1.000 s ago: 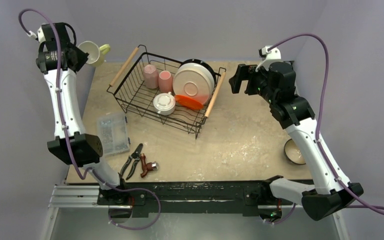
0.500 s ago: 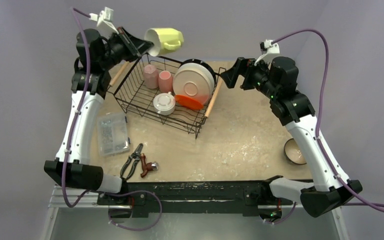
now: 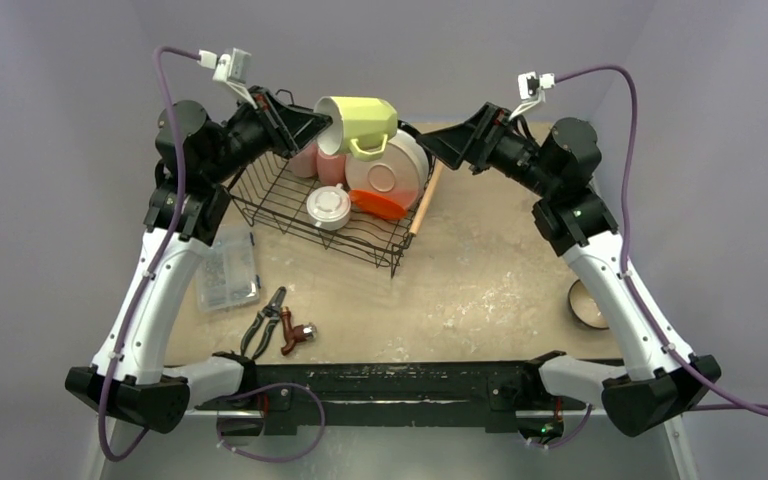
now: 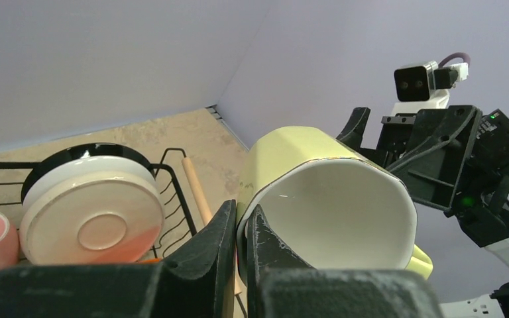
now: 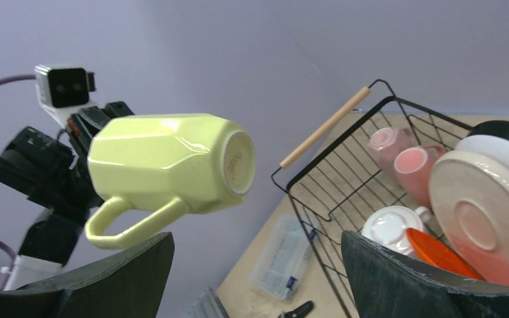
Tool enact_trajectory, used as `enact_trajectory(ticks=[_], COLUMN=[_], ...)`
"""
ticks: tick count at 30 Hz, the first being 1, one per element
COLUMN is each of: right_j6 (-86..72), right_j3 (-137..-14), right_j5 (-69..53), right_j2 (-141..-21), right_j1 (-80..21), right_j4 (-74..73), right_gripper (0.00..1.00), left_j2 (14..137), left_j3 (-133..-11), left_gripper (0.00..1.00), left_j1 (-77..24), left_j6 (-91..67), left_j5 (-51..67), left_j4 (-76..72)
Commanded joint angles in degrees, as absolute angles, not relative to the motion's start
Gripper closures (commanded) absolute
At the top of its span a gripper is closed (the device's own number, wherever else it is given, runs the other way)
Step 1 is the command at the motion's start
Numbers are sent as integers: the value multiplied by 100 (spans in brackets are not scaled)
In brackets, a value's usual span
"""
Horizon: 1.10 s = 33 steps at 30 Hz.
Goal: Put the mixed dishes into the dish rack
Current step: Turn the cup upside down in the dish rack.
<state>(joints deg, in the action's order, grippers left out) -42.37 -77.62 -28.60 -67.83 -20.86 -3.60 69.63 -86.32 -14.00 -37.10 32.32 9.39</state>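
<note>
My left gripper (image 3: 322,128) is shut on the rim of the yellow-green mug (image 3: 358,122) and holds it on its side in the air above the back of the dish rack (image 3: 270,195), handle down. In the left wrist view one finger (image 4: 215,245) is outside the mug (image 4: 331,199) and one is inside. The rack holds two pink mugs (image 3: 305,160), an upturned white mug (image 3: 329,205), the cream plate (image 3: 388,170) and the red plate (image 3: 378,205). My right gripper (image 3: 430,145) is open and empty, just right of the mug (image 5: 166,162) and pointing at it.
A bowl with a dark outside (image 3: 588,303) sits on the table at the right, by my right arm. A clear plastic box (image 3: 226,268) lies left of the rack. Pliers (image 3: 265,322) and a red-handled tool (image 3: 295,335) lie near the front edge.
My left arm has swung the yellow-green mug from the far left corner to above the rack. My right gripper has turned and moved left towards the mug.
</note>
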Motion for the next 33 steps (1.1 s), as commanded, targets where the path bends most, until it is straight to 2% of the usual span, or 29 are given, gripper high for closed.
enact_trajectory(ticks=[1, 7, 13, 16, 22, 25, 29, 33], right_j6=[-5579, -7077, -8346, -8682, -9406, -9517, -9813, -9945], right_j3=[-7524, -7394, -7513, -7470, -7216, -7229, -7069, -6969], right_j5=[-3160, -2970, -2755, -2640, -2477, -2489, -2483, -2460], right_j2=[-6628, -6954, -7229, -7314, -7409, -7481, -7521, -7541], right_j1=[-2143, -2489, -2871, -3100, -3302, -3365, -3392, -3390], right_j4=[659, 1156, 1188, 1190, 1567, 1465, 1502, 1505], right_gripper=[1, 4, 12, 15, 27, 29, 39, 43], left_j2=[6562, 6497, 6568, 6525, 6308, 6284, 6379, 6389], left_j3=[-8383, -8118, -7859, -7702, -7481, -7388, -7372, -7281], left_gripper=[100, 100, 100, 100, 100, 100, 100, 100], left_j1=[-1583, -1738, -1753, -1774, -1910, -1945, -1973, -2036], left_j6=[-3535, -3487, -3688, -3781, -3644, -3550, -3599, -3698], left_j5=[2546, 1911, 1875, 1899, 1871, 1843, 1992, 2058], left_j4=[99, -254, -500, -631, -562, -534, -659, -876])
